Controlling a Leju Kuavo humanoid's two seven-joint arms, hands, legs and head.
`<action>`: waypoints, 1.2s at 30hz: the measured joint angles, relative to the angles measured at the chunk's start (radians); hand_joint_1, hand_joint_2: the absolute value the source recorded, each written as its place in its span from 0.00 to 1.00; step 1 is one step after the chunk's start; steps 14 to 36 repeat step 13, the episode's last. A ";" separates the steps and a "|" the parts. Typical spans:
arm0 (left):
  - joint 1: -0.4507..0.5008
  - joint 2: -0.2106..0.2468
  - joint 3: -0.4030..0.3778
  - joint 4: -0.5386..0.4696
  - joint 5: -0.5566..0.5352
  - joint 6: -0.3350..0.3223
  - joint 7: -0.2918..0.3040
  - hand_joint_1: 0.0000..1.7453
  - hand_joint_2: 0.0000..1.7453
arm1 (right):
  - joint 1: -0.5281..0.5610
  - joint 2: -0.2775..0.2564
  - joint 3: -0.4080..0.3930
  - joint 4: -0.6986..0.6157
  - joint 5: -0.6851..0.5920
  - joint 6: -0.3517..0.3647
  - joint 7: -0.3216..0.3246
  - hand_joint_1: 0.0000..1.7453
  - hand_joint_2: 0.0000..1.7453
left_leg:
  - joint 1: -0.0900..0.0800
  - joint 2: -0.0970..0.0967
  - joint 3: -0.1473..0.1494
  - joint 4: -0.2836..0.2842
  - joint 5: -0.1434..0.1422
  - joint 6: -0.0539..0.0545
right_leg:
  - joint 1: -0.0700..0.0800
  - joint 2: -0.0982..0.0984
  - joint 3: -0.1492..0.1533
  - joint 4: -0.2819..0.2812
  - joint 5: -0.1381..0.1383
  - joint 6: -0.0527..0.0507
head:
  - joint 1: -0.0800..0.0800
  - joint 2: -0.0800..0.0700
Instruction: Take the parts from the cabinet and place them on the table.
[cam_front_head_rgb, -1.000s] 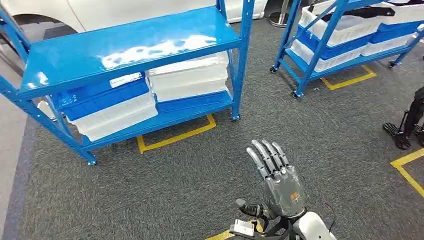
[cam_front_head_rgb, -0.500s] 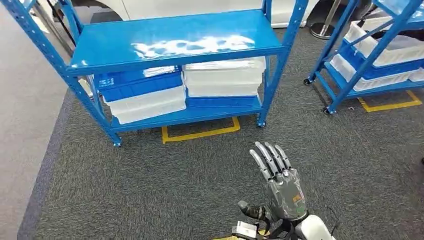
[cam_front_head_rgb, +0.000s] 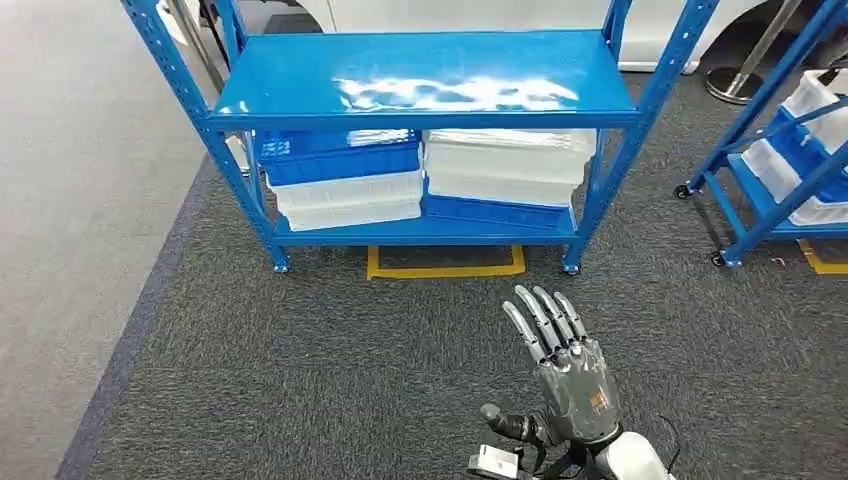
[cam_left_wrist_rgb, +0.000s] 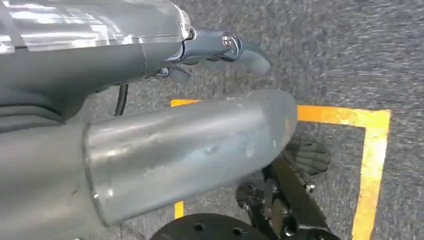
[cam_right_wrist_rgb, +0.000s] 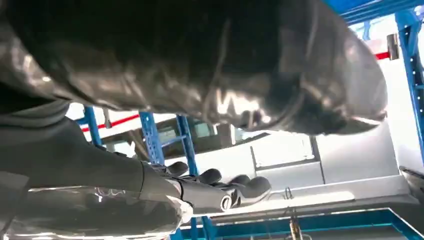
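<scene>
The blue cabinet rack (cam_front_head_rgb: 420, 85) stands straight ahead on the carpet. Its top shelf is bare and shiny. On the lower shelf sit stacked blue bins (cam_front_head_rgb: 335, 160) over white ones at the left, and white bins (cam_front_head_rgb: 505, 165) over a blue one at the right. What the bins hold is hidden. My right hand (cam_front_head_rgb: 565, 365) is raised in front of me, well short of the rack, with fingers straight, apart and holding nothing. My left hand (cam_left_wrist_rgb: 220, 47) hangs over the carpet, fingers loose and holding nothing.
A second blue rack (cam_front_head_rgb: 770, 190) with white and blue bins stands at the right on castors. Yellow tape (cam_front_head_rgb: 445, 268) marks the floor under the near rack. A white car body (cam_front_head_rgb: 480, 12) is behind it. Lighter grey floor (cam_front_head_rgb: 70, 220) runs along the left.
The camera has turned, so the rack now sits centred and square to me instead of skewed at the left. My right hand stays raised in the same pose.
</scene>
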 joint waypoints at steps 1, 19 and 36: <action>-0.001 0.000 0.000 0.000 0.000 0.000 0.000 0.00 0.00 | 0.000 0.000 0.000 0.000 0.000 0.000 0.000 0.00 0.00 | -0.001 0.040 -0.022 0.047 -0.033 -0.004 | 0.002 -0.012 0.000 0.000 0.000 -0.005 | -0.001 0.000; -0.002 0.000 0.000 -0.003 0.000 0.000 0.000 0.00 0.00 | 0.003 0.000 0.000 0.000 0.000 0.000 -0.001 0.00 0.00 | -0.021 0.123 0.014 -0.017 -0.001 0.030 | 0.022 -0.153 0.021 -0.004 -0.018 0.012 | 0.000 0.000; -0.002 0.000 0.000 -0.003 0.000 0.000 0.000 0.00 0.00 | 0.003 0.000 0.000 0.000 0.000 0.000 -0.001 0.00 0.00 | -0.021 0.123 0.014 -0.017 -0.001 0.030 | 0.022 -0.153 0.021 -0.004 -0.018 0.012 | 0.000 0.000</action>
